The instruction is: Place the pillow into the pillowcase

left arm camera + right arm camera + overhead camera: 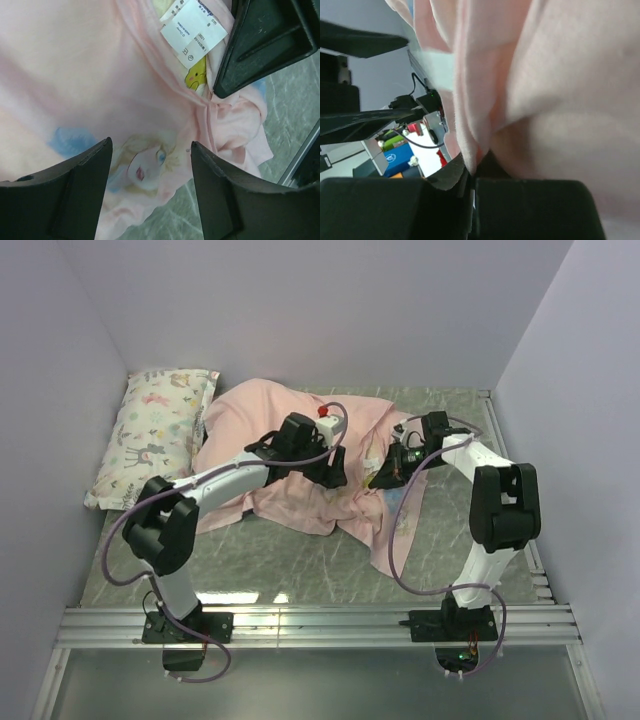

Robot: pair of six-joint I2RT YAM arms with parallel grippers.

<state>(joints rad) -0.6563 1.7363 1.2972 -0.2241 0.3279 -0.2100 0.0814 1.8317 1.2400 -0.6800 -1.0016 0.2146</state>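
Note:
The pale pink pillowcase (290, 440) lies bunched in a mound at the table's middle, one flap trailing toward the front right. In the left wrist view the pillowcase (75, 75) shows a faint printed face, a white care label (192, 30) and, at a fold, a bit more of its print with a yellow figure (196, 77). The whole pillow lies outside the pillowcase. My left gripper (338, 465) (150, 145) hovers open over the cloth, with nothing between its fingers. My right gripper (383, 475) (472, 175) is shut on a pleat of the pillowcase (545, 75).
The white pillow with an animal-and-flower print (155, 430) lies at the back left against the wall. Walls close in the back and both sides. Aluminium rails (320, 625) run along the near edge. The green marbled tabletop (300, 560) shows in front of the cloth.

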